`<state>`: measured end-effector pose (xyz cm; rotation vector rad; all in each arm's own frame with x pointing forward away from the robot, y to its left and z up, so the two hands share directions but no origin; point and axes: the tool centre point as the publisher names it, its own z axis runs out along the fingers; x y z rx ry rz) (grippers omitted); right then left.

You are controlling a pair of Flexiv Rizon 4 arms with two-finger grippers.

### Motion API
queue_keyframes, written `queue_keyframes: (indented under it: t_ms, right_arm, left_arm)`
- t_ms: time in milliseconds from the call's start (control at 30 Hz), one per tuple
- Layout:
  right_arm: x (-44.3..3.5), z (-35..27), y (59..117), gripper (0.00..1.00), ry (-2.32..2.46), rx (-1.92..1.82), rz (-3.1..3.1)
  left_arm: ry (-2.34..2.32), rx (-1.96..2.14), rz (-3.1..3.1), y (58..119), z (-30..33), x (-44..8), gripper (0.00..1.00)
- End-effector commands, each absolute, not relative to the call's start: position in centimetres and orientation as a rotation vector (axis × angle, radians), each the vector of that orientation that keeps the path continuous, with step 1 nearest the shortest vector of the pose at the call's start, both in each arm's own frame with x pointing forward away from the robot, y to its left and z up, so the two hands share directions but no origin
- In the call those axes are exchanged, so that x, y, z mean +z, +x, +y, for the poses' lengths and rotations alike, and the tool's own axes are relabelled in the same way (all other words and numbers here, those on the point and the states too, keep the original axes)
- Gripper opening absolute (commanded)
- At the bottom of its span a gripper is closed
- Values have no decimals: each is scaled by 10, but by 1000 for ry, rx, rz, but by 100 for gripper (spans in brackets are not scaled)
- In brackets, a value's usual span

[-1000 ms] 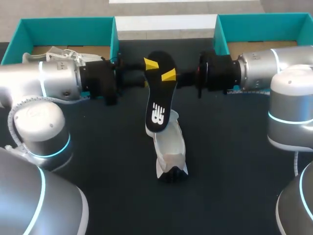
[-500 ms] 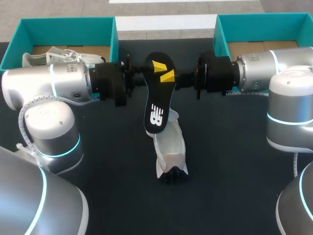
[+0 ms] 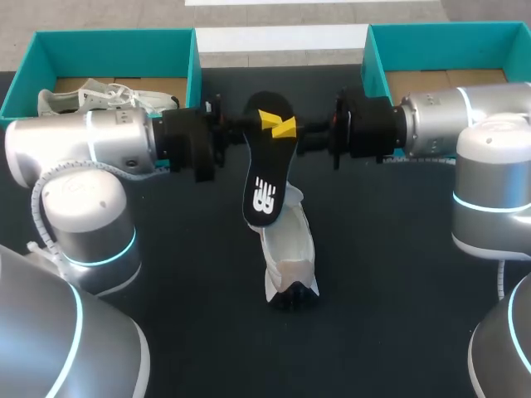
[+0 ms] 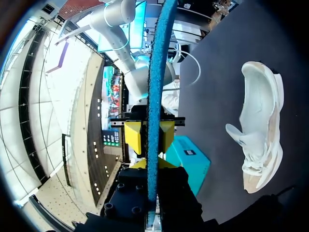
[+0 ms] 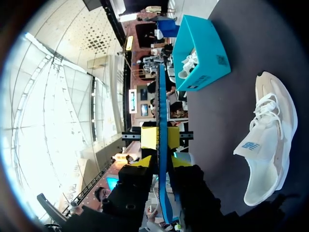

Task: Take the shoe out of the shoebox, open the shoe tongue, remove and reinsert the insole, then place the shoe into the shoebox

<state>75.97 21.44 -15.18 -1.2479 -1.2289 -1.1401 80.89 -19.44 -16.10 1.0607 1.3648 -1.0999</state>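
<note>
Here, left hand (image 3: 265,121) and right hand (image 3: 288,129) both pinch the white-logoed insole (image 3: 264,195).

I look down on a black, matte surface (image 3: 398,282), softly and evenly lit from above. In the left wrist view the same surface (image 4: 212,87) reads dark grey.
</note>
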Motion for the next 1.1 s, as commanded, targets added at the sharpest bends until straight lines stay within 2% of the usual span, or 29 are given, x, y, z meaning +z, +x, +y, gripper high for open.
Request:
queue_keyframes:
  t_ms: [33,567,1100]
  right_arm:
    - [-152,203,756,100,-1263,-1189,-1231]
    - [-160,145,751,100,-1377,-1243,-1308]
    - [-160,145,751,100,-1377,-1243,-1308]
  left_arm:
    - [1062,-1102,1366,808,-185,-160,0]
    - [985,-1192,1457,778,-154,-172,0]
    - [968,-1201,1466,777,-154,-172,0]
